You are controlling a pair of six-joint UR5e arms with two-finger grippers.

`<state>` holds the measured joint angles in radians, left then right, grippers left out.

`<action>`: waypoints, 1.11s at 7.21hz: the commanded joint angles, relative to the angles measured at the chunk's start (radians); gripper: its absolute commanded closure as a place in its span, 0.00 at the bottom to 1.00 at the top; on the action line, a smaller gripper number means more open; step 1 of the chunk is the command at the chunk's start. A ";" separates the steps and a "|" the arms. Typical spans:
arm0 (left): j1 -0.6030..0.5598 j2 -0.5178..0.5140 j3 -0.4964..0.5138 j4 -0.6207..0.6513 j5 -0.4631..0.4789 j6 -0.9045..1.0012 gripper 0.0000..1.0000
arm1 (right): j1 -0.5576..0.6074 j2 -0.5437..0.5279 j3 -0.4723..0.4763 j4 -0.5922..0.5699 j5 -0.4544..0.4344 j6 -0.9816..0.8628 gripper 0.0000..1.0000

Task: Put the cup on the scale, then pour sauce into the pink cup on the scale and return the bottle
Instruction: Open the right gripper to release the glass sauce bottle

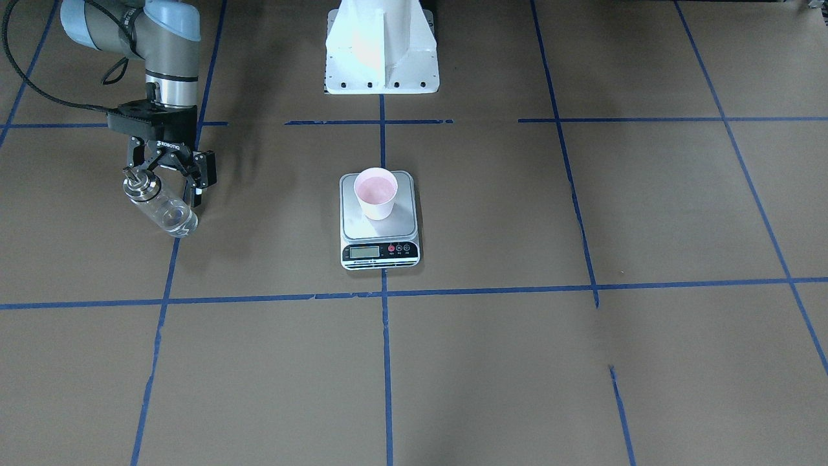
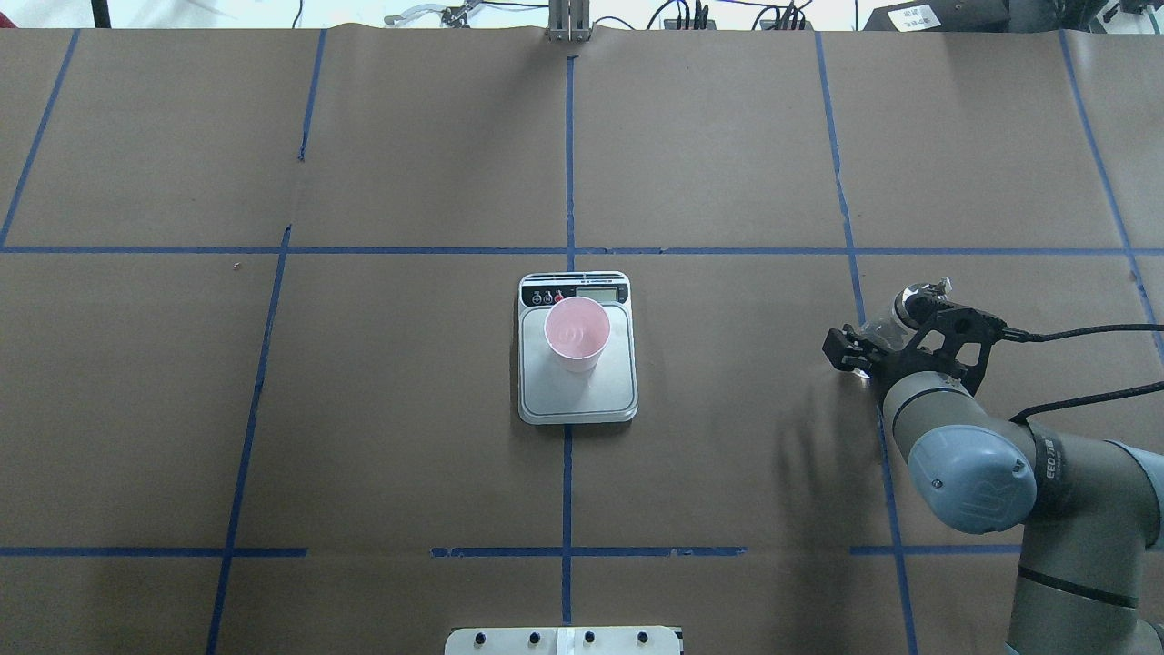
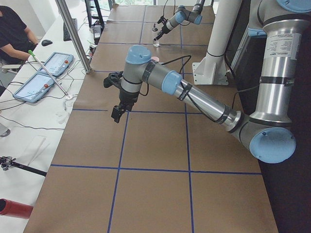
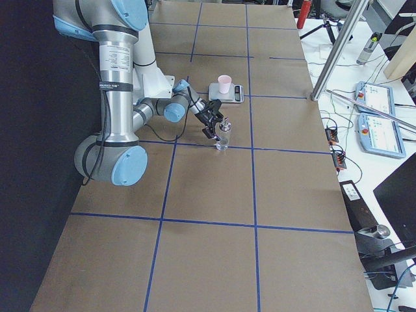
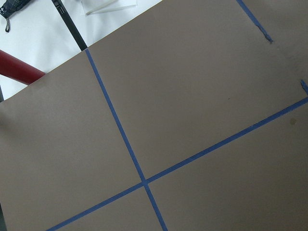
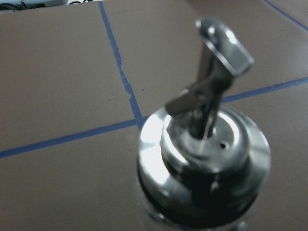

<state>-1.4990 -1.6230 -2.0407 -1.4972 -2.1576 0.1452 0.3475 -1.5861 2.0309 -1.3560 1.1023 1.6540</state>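
The pink cup [image 1: 376, 192] stands upright on the silver scale [image 1: 405, 222] at the table's middle; the overhead view shows the cup [image 2: 576, 332] toward the display end of the scale [image 2: 591, 391]. The clear glass bottle [image 1: 160, 208] with its metal spout stands on the table far to the robot's right. My right gripper [image 1: 163, 186] is open, its fingers spread wide on either side of the bottle's neck. The right wrist view is filled by the bottle's collar and spout [image 6: 204, 144]. The sauce is hardly visible. My left gripper [image 3: 116, 114] hangs above bare table; I cannot tell its state.
The white robot base mount [image 1: 381, 58] sits behind the scale. Blue tape lines [image 1: 386, 362] grid the brown table. Beyond the table's edge opposite the robot base, a side bench holds tablets [image 3: 48, 68], cables and a red cylinder [image 3: 14, 208]; a person [image 3: 12, 29] sits there.
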 commanded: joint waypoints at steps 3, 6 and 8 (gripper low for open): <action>-0.001 0.000 0.001 0.000 0.001 -0.001 0.00 | -0.024 -0.003 0.227 -0.288 0.207 0.001 0.00; -0.004 0.000 0.001 0.000 0.001 0.001 0.00 | -0.061 0.004 0.395 -0.445 0.350 0.006 0.00; -0.004 0.002 0.001 0.000 0.001 0.001 0.00 | -0.041 0.088 0.498 -0.592 0.416 -0.006 0.00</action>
<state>-1.5032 -1.6220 -2.0402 -1.4972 -2.1568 0.1457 0.2926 -1.5513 2.4730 -1.8626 1.4747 1.6547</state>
